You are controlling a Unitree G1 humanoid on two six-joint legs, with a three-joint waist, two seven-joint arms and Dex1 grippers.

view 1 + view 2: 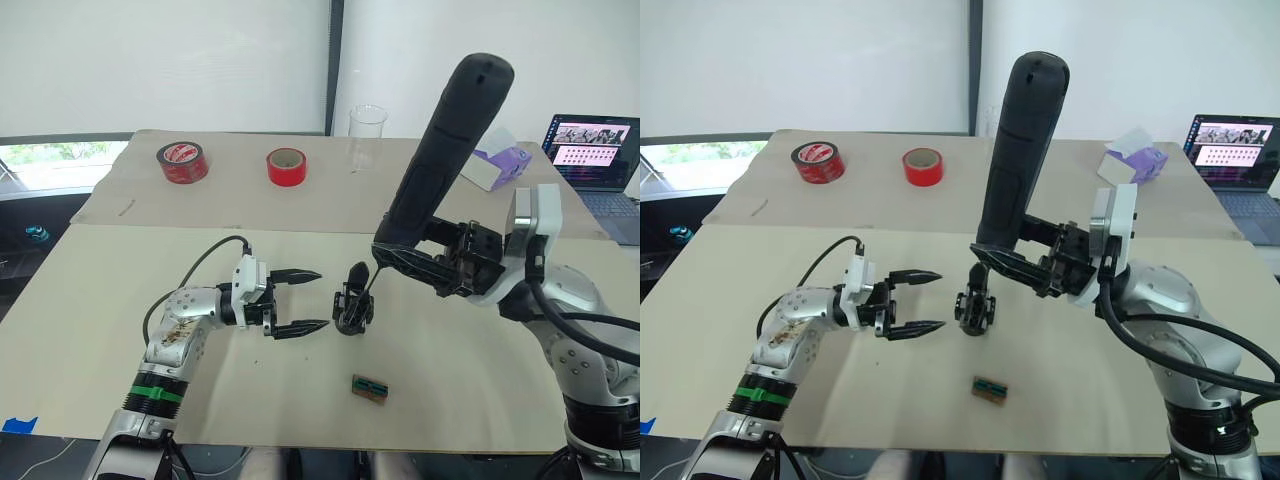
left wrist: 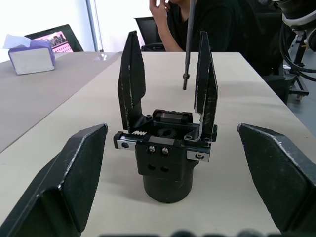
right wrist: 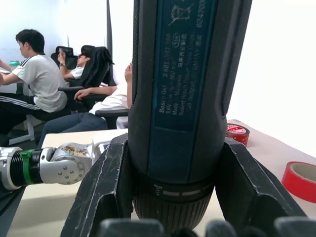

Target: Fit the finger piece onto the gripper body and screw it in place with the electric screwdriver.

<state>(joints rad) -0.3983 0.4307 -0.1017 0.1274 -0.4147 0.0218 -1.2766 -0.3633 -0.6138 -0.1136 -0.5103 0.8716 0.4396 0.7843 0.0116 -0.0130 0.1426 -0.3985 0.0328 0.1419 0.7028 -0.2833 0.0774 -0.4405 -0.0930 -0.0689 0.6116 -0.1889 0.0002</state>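
— What sort of place is this?
— An office used as a robot lab. A laptop (image 1: pixel 590 150) stands open on the long table (image 1: pixel 90 300), beside a tissue box (image 1: pixel 497 165) and two rolls of red tape (image 1: pixel 182 162).
— Anything else?
— People (image 3: pixel 37 89) sit in black office chairs (image 3: pixel 98 61) behind, and pale roller blinds (image 1: pixel 160 60) cover the windows.

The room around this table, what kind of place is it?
Probably a shared office or lab used as a workbench. People sit in office chairs behind, a laptop stands open on the table, and tape rolls and a tissue box lie about near the electric screwdriver.
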